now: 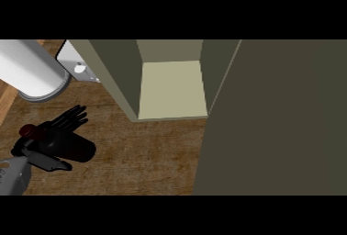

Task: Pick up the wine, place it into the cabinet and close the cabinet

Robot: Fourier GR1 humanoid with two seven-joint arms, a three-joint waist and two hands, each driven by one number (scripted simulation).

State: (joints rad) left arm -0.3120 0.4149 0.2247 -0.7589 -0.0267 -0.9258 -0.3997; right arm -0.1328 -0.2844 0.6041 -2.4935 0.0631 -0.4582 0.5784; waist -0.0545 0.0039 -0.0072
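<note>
Head view, steeply down onto a brown wood-grain counter (136, 160); mottled finish, grain running roughly left to right; strip of lighter wood (7, 98) along the far left edge.

Cabinet (115, 78): olive-grey, upper centre, standing open; pale cream inner shelf (173, 87) lit between its side walls; cabinet door (271, 119) swung out toward the viewer, filling the right side from top to bottom.

White cylinder (30, 69): upper left, grey rim at its nearer end; white panel with a small round knob (79, 68) just beside it, against the cabinet's left wall.

Wine bottle (78, 148): dark, lower left, outside the cabinet and well to the left of its opening; dark red cap (27, 130) pointing left, body toward the right; resting on the counter or lifted clear of it, cannot tell.

Left hand (49, 159): black, open around the bottle; fingers (71, 117) laid along its far side, thumb on the near side, bottle between them, not yet gripped; grey forearm (10, 176) entering at the lower left corner.
</note>
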